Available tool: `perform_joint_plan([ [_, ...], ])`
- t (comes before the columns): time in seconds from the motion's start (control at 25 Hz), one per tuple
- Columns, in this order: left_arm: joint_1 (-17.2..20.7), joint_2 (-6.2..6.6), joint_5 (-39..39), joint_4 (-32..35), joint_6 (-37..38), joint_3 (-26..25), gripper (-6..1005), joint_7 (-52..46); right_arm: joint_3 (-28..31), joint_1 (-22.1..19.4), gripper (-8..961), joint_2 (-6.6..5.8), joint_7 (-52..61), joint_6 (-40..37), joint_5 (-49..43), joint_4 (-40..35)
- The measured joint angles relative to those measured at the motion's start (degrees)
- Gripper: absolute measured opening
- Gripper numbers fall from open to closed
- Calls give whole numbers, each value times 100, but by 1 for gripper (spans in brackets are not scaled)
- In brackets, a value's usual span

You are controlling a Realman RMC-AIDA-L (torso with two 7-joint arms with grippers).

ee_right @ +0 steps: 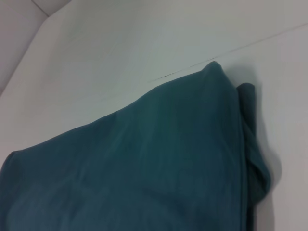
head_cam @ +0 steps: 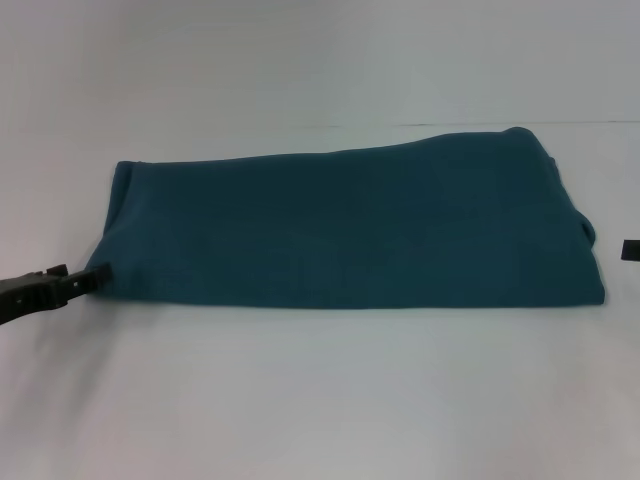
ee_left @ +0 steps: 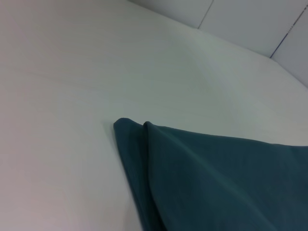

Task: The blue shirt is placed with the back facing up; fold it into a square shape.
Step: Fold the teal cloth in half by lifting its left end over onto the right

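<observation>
The blue shirt [head_cam: 350,225] lies flat on the white table, folded into a long band running left to right with its plain side up. My left gripper [head_cam: 92,277] comes in low from the left edge, its tip at the band's near left corner. The left wrist view looks along that end of the shirt [ee_left: 216,183], where two folded layers meet at a corner. Only a dark bit of my right gripper [head_cam: 631,250] shows at the right edge, just beyond the shirt's right end. The right wrist view shows that end of the shirt [ee_right: 144,163], with a rolled fold along its side.
The white table [head_cam: 320,400] stretches around the shirt on all sides. A thin seam line [head_cam: 560,123] runs along the table behind the shirt's right end. White wall panels [ee_left: 250,19] rise beyond the table in the left wrist view.
</observation>
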Motion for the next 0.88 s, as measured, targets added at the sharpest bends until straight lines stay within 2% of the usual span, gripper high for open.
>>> perform_joint_plan([
  [0.36, -83, -24, 4, -39, -229, 481, 783, -29, 2, -18, 711, 7, -21, 83, -2, 43],
  [0.88, -127, -23, 80, -32, -286, 594, 782, -79, 6, -41, 712, 8, -35, 196, -1, 90],
])
